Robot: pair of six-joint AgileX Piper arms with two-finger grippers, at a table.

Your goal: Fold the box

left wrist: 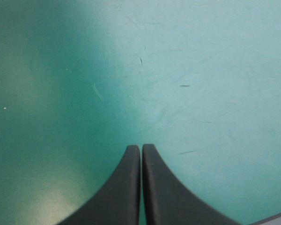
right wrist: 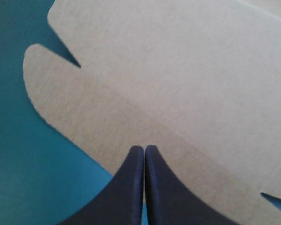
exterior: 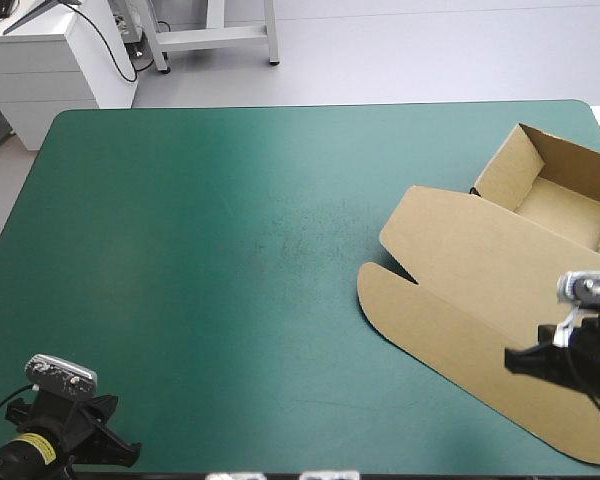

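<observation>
Fingers (left wrist: 126, 187) of the left gripper (left wrist: 141, 149) meet over scratched teal-green cover (left wrist: 192, 65).

box (exterior: 500, 290) at table's (exterior: 230, 250) right, right hand (right wrist: 144, 148) over it

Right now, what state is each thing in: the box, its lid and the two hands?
box: open tray, walls raised, at the table's right side.
lid: unfolded, lying flat on the teal-green cover.
left hand: shut, empty, over bare cover.
right hand: shut, above the lid, holding nothing that shows.
</observation>
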